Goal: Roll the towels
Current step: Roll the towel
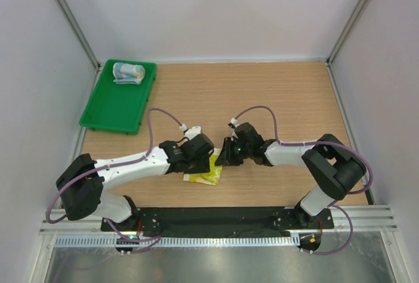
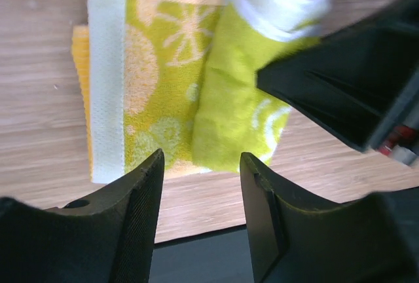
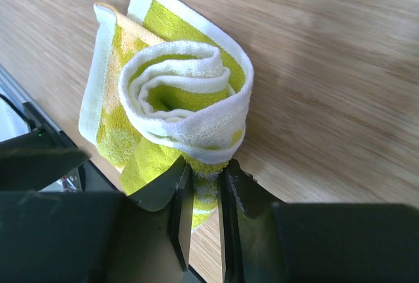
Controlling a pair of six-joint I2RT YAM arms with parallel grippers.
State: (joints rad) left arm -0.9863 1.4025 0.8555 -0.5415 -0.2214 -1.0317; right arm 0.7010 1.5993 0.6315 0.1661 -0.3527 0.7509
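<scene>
wood counter (image 1: 275, 93), towel (image 3: 183, 86) half rolled. my right end effector (image 3: 204, 171) pinches the roll, left end effector (image 2: 201, 165) sits wide. next i roll the rest.

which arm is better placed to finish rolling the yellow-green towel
Right: the right gripper pinches the yellow-green towel at its rolled end. The left gripper is open near the flat part, gripping nothing.

One towel (image 1: 128, 72) sits in the tray (image 1: 111, 109), far left; the other towel (image 1: 208, 175) lies on the table (image 1: 281, 93), near front.
</scene>
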